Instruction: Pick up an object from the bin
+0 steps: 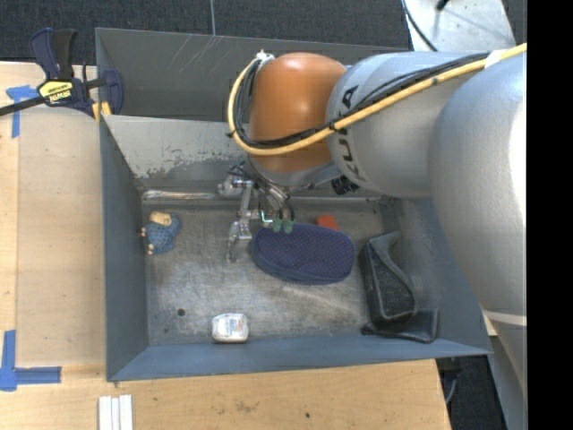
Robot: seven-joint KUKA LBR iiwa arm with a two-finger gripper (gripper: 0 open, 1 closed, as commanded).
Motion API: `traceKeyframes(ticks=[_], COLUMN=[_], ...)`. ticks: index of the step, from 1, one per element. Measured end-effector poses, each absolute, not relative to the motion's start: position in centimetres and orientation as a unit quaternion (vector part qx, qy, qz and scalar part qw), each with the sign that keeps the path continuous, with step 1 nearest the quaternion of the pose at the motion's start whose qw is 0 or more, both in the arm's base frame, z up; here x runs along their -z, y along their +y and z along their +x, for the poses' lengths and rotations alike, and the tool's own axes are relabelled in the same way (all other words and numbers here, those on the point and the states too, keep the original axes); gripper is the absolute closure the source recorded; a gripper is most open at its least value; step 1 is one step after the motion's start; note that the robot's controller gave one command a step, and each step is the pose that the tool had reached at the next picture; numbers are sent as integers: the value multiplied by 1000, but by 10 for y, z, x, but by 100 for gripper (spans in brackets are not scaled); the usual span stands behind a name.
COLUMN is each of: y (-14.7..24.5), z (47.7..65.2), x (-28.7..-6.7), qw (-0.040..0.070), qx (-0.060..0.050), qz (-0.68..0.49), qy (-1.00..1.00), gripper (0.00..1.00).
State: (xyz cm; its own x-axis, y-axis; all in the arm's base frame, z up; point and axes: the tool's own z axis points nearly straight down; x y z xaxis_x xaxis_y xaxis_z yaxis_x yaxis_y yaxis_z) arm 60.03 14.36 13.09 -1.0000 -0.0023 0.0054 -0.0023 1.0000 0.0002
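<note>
Mid-bin, the hand [259, 227], fingers [240, 233] apart, hangs over the dark blue pouch [306, 254] near its left edge.

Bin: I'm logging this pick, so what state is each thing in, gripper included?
Pouch: lying flat, mid-bin.
Gripper: open, empty, at the Pouch's left edge.
Black pad: tilted against the right wall.
White thing: loose, by the front wall.
Small blue thing: loose, left.
Orange thing: partly hidden behind the Pouch.
</note>
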Motion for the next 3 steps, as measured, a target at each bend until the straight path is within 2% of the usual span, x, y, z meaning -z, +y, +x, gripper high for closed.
traceKeyframes(ticks=[1, 2, 3], y=[248, 248, 244], z=[616, 617, 625], x=[-70, -72, -72], qw=[-3, -3, -4], qx=[2, 1, 3], qz=[5, 5, -110], qy=[-1000, -1000, -994], gripper=[0, 0, 0])
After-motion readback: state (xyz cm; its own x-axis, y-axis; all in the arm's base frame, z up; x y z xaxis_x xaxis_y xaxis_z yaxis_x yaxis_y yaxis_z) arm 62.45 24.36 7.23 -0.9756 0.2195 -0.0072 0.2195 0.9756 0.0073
